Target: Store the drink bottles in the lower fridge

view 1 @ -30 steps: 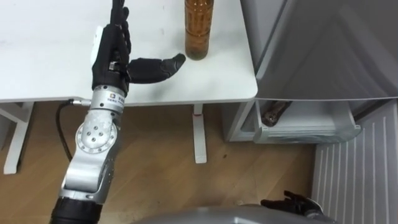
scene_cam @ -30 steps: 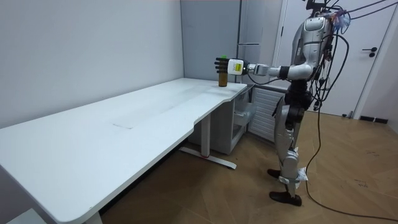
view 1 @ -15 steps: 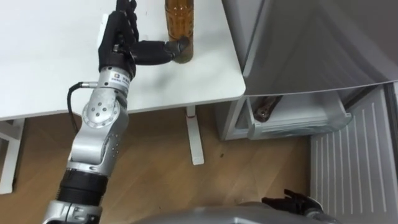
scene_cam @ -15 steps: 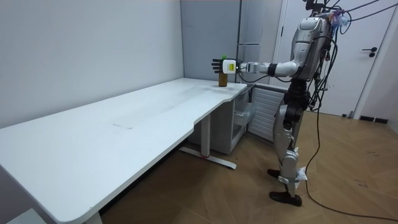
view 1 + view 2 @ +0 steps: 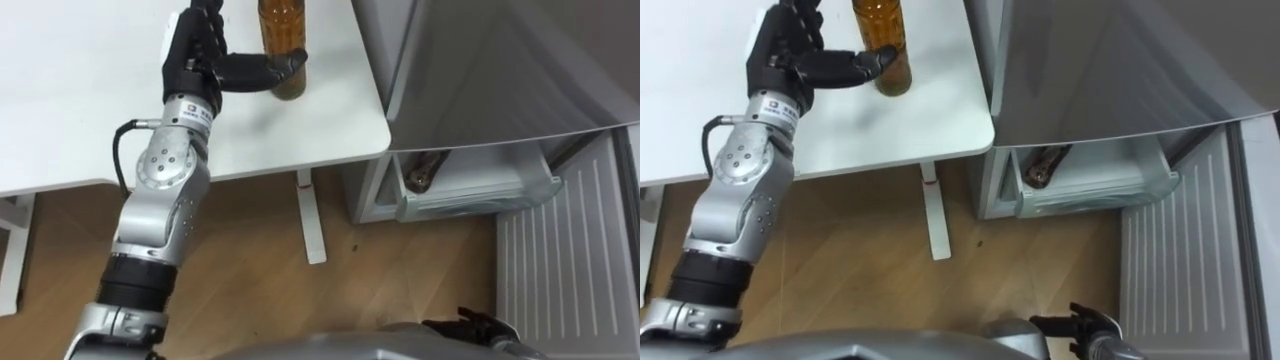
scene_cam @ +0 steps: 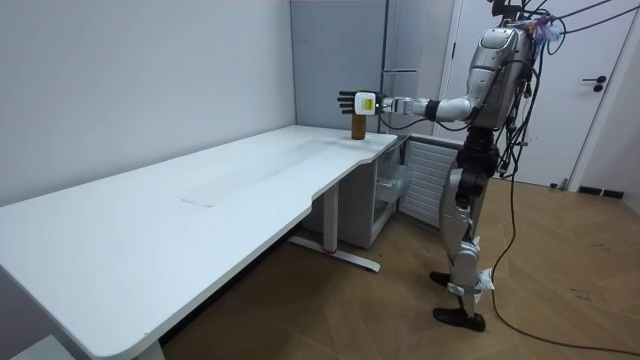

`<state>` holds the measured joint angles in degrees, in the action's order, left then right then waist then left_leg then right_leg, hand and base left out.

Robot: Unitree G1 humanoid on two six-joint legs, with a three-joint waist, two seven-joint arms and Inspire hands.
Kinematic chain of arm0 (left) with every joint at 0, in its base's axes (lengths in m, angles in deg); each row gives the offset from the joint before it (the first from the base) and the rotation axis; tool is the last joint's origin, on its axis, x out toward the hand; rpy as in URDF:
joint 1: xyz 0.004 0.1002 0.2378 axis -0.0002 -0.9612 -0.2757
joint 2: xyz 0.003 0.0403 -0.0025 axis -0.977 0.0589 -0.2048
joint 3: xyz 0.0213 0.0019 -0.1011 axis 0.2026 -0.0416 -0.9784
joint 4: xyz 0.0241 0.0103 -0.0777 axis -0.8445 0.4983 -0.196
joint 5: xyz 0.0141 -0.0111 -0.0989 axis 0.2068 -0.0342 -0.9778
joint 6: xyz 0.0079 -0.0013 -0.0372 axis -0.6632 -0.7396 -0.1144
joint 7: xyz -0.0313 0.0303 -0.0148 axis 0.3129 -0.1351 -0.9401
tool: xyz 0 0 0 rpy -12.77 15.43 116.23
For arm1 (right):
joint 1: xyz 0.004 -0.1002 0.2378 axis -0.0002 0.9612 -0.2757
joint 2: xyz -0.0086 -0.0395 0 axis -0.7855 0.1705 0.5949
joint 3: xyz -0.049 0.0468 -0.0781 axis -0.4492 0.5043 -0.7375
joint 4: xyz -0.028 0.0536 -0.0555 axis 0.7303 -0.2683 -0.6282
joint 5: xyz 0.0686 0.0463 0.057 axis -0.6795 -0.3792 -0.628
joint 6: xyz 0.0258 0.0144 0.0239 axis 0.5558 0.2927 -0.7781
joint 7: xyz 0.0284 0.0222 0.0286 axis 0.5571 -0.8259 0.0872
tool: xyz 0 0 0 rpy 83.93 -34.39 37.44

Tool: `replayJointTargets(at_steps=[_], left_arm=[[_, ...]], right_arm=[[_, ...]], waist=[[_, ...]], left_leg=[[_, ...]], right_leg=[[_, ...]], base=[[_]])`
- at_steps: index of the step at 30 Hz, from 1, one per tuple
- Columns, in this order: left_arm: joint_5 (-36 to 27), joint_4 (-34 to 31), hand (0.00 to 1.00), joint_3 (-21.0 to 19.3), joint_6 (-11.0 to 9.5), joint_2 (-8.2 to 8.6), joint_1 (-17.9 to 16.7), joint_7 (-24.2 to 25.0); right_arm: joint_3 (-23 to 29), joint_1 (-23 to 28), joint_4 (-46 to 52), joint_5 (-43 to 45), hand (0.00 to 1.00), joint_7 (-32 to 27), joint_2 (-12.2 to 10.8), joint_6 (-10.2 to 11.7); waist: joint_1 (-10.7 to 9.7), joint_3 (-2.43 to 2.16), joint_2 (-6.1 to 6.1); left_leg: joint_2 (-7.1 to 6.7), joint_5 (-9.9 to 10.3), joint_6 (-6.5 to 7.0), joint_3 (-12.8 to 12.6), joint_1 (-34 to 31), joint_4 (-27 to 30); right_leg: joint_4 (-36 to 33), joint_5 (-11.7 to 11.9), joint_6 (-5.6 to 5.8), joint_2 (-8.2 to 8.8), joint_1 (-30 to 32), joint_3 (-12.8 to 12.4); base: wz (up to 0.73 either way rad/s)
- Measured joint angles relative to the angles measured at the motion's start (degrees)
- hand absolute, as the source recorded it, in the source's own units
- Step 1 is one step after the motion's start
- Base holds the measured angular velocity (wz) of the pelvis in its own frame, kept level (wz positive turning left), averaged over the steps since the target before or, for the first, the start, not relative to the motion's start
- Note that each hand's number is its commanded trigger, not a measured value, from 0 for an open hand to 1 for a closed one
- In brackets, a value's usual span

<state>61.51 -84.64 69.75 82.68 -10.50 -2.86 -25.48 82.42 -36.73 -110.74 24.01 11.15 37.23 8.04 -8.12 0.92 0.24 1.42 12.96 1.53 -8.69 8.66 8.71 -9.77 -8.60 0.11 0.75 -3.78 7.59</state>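
I see bottle (image 5: 283,45): clear, amber drink inside, upright on table (image 5: 80,100) near its right edge | left robot hand (image 5: 195,65): spread, fingers straight, thumb laid against bottle's near side | right robot hand (image 5: 470,325): low at frame bottom, state I cannot tell | second bottle (image 5: 420,175): brown, lying in open fridge drawer (image 5: 480,190)

The left hand (image 5: 197,55) is black, with a white printed label at the wrist, a silver forearm bearing a round disc ringed with screws, a thin black cable and a black elbow cuff.
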Motion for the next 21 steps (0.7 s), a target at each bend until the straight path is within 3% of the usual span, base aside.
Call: replayJointTargets(at_steps=[10, 21], left_arm=[[-2.4, 4.5, 0.00, -1.6, 0.0, -0.01, 0.9, 0.3], [-2.4, 8.8, 0.00, -1.9, 0.1, -0.29, 5.1, -0.2]], right_arm=[[-0.1, 0.3, -0.6, 0.6, 0.00, -0.6, 0.0, -0.3], [-0.1, 0.3, -0.7, 0.8, 0.00, -0.6, 0.0, -1.4]], waist=[[-1.1, -0.04, -0.10], [-1.2, -0.08, -0.24]], left_leg=[[0.01, 0.0, 0.00, 0.0, 0.4, 0.0], [0.00, 0.0, 0.00, -0.2, 0.5, 0.0]], right_leg=[[-0.1, 0.0, 0.00, -0.16, 0.1, -1.2], [0.0, 0.0, 0.00, -0.23, 0.1, -1.8]], base=[[-0.06], [-0.02]])
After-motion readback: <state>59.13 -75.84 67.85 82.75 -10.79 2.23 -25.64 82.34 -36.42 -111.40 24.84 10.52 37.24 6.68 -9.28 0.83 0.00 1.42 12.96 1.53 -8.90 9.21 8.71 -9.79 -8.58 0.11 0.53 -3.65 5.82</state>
